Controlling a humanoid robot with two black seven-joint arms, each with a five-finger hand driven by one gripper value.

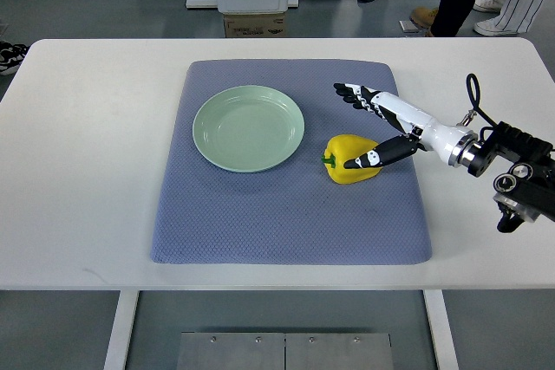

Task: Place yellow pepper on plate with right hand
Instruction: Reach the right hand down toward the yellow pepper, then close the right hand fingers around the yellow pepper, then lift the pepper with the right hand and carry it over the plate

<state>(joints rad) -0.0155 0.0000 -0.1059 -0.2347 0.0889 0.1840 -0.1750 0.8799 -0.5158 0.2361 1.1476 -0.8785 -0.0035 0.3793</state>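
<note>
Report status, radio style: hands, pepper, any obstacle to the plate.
Right hand open at yellow pepper, no grasp. Pepper on mat, right of empty plate. Path clear.

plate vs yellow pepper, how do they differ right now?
The plate is pale green, flat, round and empty; the yellow pepper is bright yellow, lumpy and lying on its side, stem toward the plate. The plate sits free, while the right hand is open at the pepper. Both rest on the blue mat.

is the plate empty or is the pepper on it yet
Empty. The round pale green plate shows only bare surface; the yellow bell pepper lies beside it on the blue-grey mat.
</note>
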